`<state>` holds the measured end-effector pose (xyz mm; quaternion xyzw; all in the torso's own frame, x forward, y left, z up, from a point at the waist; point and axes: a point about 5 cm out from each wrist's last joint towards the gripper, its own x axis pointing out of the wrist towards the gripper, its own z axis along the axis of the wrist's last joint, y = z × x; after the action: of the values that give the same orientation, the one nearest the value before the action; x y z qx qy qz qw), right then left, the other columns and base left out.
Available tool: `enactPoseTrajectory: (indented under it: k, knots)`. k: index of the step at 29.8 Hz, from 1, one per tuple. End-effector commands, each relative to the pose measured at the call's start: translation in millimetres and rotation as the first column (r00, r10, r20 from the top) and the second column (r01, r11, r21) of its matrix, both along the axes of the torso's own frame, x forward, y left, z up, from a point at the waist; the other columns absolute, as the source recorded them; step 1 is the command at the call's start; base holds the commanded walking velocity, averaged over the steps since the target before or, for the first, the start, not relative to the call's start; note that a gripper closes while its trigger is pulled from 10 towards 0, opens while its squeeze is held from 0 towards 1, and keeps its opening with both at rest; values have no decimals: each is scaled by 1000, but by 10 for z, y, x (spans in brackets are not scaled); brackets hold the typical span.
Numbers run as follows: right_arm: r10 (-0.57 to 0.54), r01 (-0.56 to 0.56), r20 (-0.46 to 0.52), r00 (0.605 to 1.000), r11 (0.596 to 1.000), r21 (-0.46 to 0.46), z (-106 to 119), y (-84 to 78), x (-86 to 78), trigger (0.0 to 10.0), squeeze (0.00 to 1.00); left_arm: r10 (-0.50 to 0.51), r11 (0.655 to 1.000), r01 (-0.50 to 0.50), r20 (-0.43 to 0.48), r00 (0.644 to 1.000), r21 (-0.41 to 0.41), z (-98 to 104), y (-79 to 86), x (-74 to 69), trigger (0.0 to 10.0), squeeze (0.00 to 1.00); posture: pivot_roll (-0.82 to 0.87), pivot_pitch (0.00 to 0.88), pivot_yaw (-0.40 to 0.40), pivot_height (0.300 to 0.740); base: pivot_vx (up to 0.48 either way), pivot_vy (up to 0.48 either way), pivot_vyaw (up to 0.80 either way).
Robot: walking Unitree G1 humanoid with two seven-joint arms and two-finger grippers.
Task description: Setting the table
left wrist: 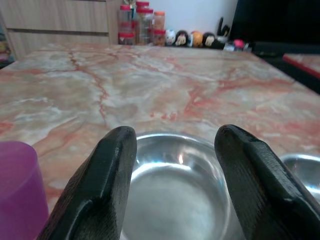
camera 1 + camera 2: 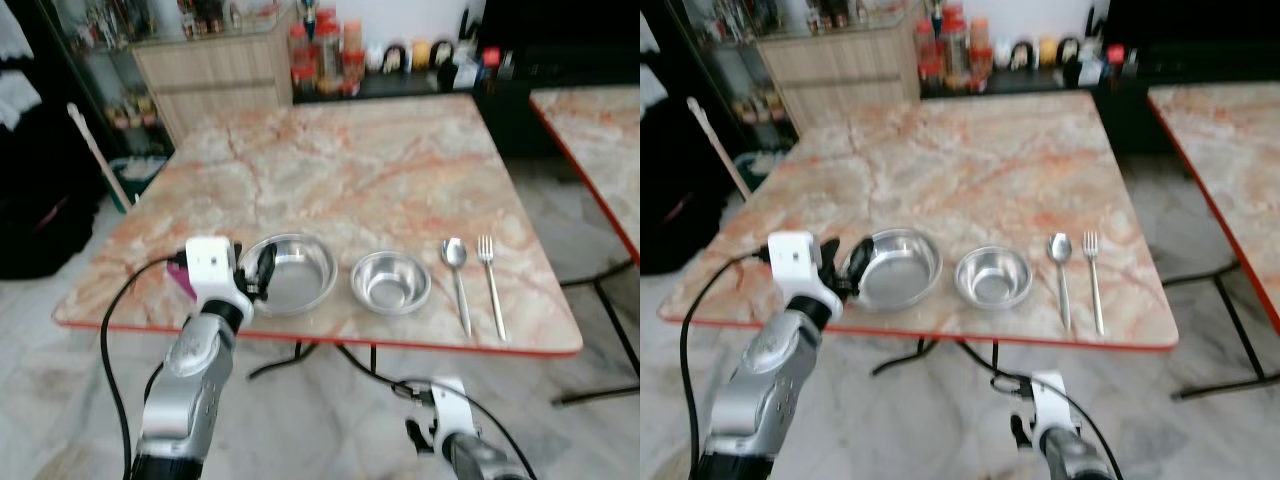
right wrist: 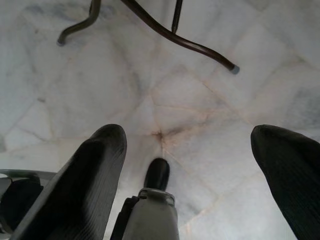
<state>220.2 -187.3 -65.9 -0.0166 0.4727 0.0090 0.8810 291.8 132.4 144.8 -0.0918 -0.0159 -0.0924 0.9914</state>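
Marble table (image 2: 380, 170) holds big bowl (image 2: 290, 272) near front edge w/ small bowl (image 2: 391, 281), spoon (image 2: 458, 280), fork (image 2: 491, 283); left gripper (image 1: 175, 165) open over big bowl, right gripper (image 3: 190, 165) open, idle; purple cup (image 1: 17, 185), prob. just beside fingers, could tip.

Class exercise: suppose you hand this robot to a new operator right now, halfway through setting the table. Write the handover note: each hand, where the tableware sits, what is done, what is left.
Left hand: open, at the near table edge, fingers in the air well above the large steel bowl, not closed on it.
Right hand: open, hanging idle below the table over the floor.
Laid along the near edge of the marble table, left to right: purple cup, large steel bowl, small steel bowl, spoon, fork.
Done: all five pieces are on the table.
Left: probably just withdraw the left hand; check whether another place needs setting.
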Motion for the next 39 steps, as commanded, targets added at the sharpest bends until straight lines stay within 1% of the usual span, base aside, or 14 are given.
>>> enactPoseTrajectory:
  k: [1, 3, 5, 7, 10, 13, 16, 22, 28, 31, 34, 35, 37, 39]
  knots:
    - [13, -13, 3, 1000, 1000, 10, 6, 59, 22, 10000, 0, 34, 999, -33, -44, 998, 19, -50, 83, 13, 10000, 0, -21, 15, 94, 740, 0, 0, 0]
    - [13, -13, 3, 1000, 1000, 10, 6, 59, 22, 10000, 0, 35, 999, -34, -47, 998, 18, -52, 85, 13, 10000, 0, -21, 15, 94, 740, 0, 0, 0]
    - [15, -15, 3, 1000, 1000, 10, 6, 59, 22, 10000, 0, 91, 995, -95, -171, 981, -15, -115, 177, 40, 10000, 0, -21, 15, 94, 740, 0, 0, 0]
    - [16, -16, 2, 1000, 1000, 10, 6, 59, 22, 10000, 0, 127, 991, -131, -244, 961, -3, -123, 221, 48, 10000, 0, -14, 12, 90, 740, 0, 0, 0]
    - [18, -18, 1, 1000, 1000, 9, 5, 58, 21, 10000, 0, 150, 989, -148, -274, 950, 27, -117, 222, 41, 10000, 0, -14, 12, 89, 740, 0, 0, 0]
    - [19, -19, 1, 1000, 1000, 9, 5, 58, 21, 10000, 0, 160, 987, -159, -302, 940, 28, -128, 198, 34, 10000, 0, -14, 12, 89, 740, 0, 0, 0]
    - [21, -21, 1, 1000, 1000, 9, 6, 60, 22, 10000, 0, 144, 988, -155, -357, 923, -2, -158, 125, 45, 10000, 0, -13, 9, 88, 740, 0, 0, 0]
    - [19, -19, 3, 1000, 1000, 11, 7, 61, 24, 10000, 0, 110, 990, -136, -384, 917, -41, -186, 98, 84, 10000, 0, -15, 7, 86, 740, 0, 0, 0]
    - [19, -19, 3, 1000, 1000, 10, 7, 58, 23, 10000, 0, 88, 995, -101, -345, 935, -22, -177, 113, 113, 10000, 0, -19, 7, 85, 740, 0, 0, 0]
    - [19, -19, 2, 1000, 1000, 8, 6, 51, 20, 10000, 0, 92, 994, -106, -355, 931, -20, -220, 145, 113, 10000, 0, -20, 11, 85, 740, 0, 0, 0]
    - [18, -18, 1, 1000, 1000, 7, 3, 47, 14, 10000, 0, 120, 982, -167, -399, 909, -84, -280, 191, 99, 10000, 0, -19, 16, 84, 740, 0, 0, 0]
    - [20, -20, 0, 1000, 1000, 7, 3, 47, 14, 10000, 0, 135, 970, -204, -411, 902, -130, -280, 209, 115, 10000, 0, -19, 16, 84, 740, 0, 0, 0]
    - [20, -20, 0, 1000, 1000, 7, 3, 47, 14, 10000, 0, 143, 963, -223, -417, 898, -150, -280, 218, 128, 10000, 0, -19, 16, 84, 740, 0, 0, 0]
    - [20, -20, 0, 1000, 1000, 8, 1, 53, 12, 10000, 0, 162, 935, -278, -433, 887, -219, -256, 239, 175, 10000, 0, -22, 21, 91, 740, 0, 0, 0]
